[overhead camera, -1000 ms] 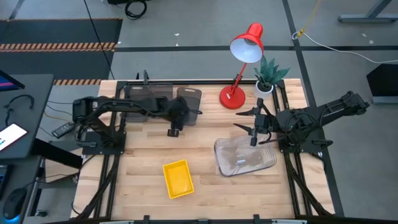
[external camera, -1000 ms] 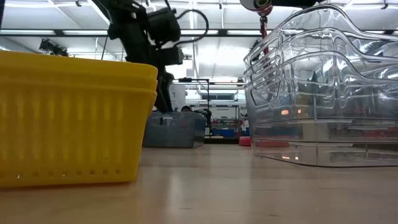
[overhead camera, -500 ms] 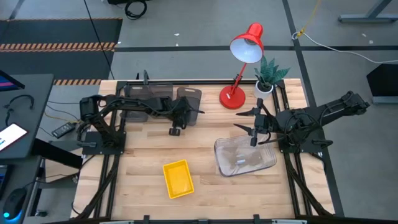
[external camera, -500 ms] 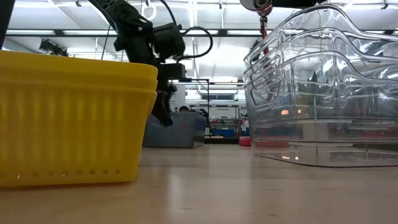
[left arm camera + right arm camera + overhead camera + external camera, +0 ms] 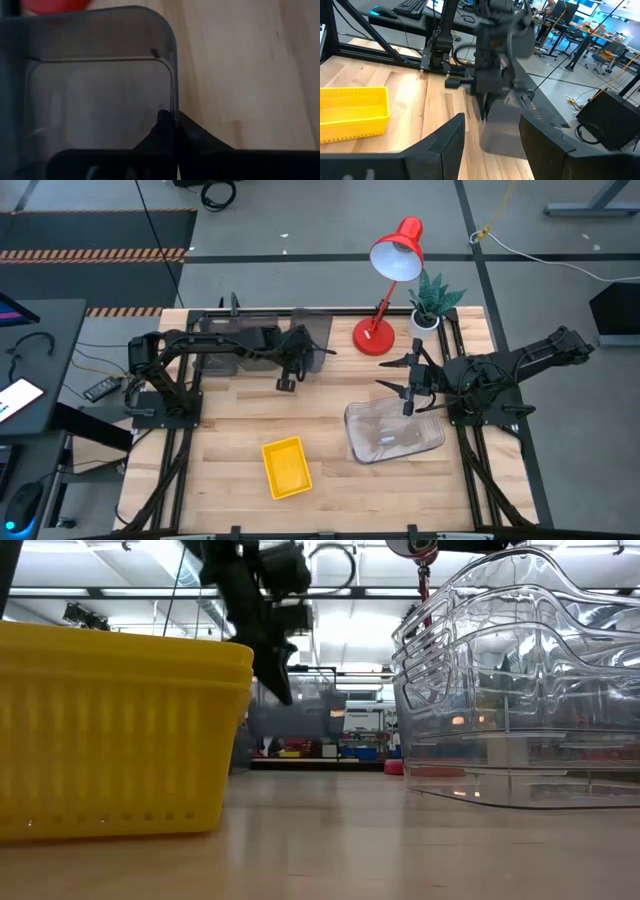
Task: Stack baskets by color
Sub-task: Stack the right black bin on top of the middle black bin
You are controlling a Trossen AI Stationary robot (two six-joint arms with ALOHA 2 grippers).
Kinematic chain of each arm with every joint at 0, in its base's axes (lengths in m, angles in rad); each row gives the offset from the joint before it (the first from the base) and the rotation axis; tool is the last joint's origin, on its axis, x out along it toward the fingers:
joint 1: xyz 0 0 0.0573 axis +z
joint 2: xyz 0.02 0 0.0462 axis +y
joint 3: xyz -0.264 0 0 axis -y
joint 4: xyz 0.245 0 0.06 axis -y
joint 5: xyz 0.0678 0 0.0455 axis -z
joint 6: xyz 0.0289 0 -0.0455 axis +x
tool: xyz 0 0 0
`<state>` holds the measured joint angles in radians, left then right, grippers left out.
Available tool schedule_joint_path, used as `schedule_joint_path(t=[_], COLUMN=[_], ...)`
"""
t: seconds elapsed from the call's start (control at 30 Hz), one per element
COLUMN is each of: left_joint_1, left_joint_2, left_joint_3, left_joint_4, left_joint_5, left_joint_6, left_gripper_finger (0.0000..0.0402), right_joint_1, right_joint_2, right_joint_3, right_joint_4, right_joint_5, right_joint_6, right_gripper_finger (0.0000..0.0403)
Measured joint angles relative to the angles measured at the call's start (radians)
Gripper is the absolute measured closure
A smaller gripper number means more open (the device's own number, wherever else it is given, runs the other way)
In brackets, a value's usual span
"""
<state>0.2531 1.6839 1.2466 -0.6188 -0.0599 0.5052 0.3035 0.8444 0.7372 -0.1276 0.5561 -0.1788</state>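
This is a robotics lab or workshop: a wooden bench (image 5: 330,480) on a grey concrete floor (image 5: 300,230), long ceiling lights (image 5: 100,548), and behind them desks with monitors (image 5: 580,7) and office chairs (image 5: 610,50).

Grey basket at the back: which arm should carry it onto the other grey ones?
Left. Its claw is already shut on the grey basket rim, beside the grey stack. The right claw hangs open over the clear baskets, farther off.

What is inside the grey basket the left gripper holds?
Nothing shows inside the grey basket; the left gripper is shut on its rim. The near end is covered by the gripper.
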Motion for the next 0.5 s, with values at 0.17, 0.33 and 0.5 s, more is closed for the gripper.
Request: schedule_joint_path(t=[0.17,0.33,0.5], left_joint_1=[0.009,0.015,0.038], left_joint_2=[-0.046,-0.148,-0.231], left_joint_3=[0.09,0.088,0.051], left_joint_4=[-0.134,-0.202,-0.291], left_joint_5=[-0.105,-0.183,-0.194], left_joint_6=[-0.001,-0.054,-0.097], left_gripper_finger=[0.0399,0.04,0.04], right_joint_1=[0.0,0.001,-0.006], right_joint_2=[0.001,0.014,0.023], right_joint_3=[0.0,0.0,0.0], right_joint_4=[-0.004,-0.009,0.0], right_joint_5=[0.0,-0.004,-0.005], right_joint_6=[0.009,0.019,0.019], right_gripper_finger=[0.021,0.021,0.021])
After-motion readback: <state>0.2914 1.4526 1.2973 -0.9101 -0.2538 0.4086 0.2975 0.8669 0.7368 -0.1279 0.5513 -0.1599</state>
